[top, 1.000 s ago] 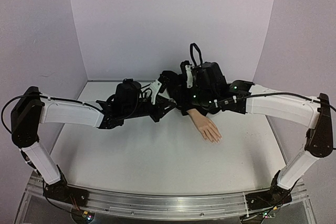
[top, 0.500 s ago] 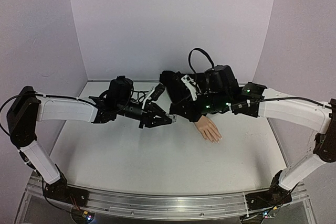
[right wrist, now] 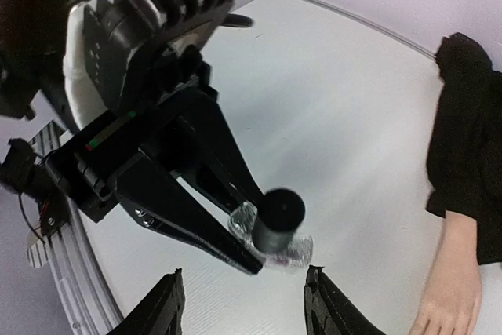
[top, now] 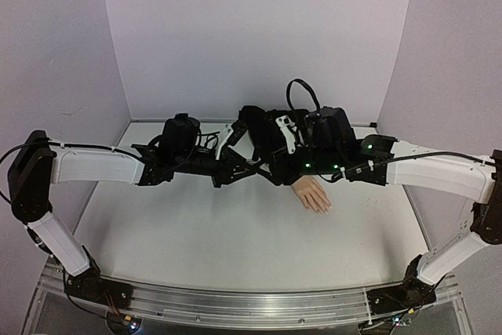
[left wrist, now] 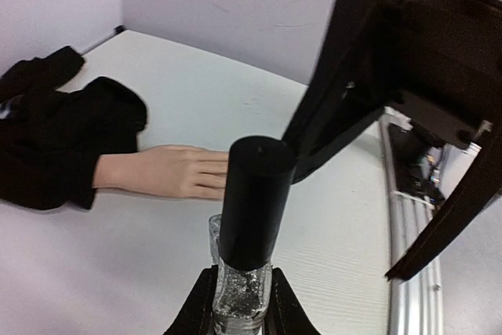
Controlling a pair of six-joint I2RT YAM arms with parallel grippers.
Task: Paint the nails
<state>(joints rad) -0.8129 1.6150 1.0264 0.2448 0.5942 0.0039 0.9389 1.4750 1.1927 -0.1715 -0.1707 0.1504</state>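
Observation:
The peach mannequin hand (top: 312, 194) lies palm down right of centre, with its black sleeve (top: 263, 132) bunched behind it. Its pale nails (top: 321, 208) are tiny specks at the fingertips. My left gripper (left wrist: 241, 305) is shut on a small clear bottle (left wrist: 239, 292) with a tall black cap (left wrist: 255, 202), held above the table beside the hand (left wrist: 161, 170). My right gripper (right wrist: 245, 305) is open just above that cap (right wrist: 280, 216), fingers either side and apart from it. In the top view both grippers, left (top: 252, 172) and right (top: 276, 170), meet left of the hand.
Purple walls close the back and both sides. An aluminium rail (top: 251, 304) runs along the near edge. The sleeve heap (left wrist: 55, 135) lies behind the mannequin wrist. The right arm's body (top: 325, 143) hangs over the sleeve.
My left gripper has moved slightly left and down. My right gripper has moved slightly right and down, and now sits over the bottle's cap.

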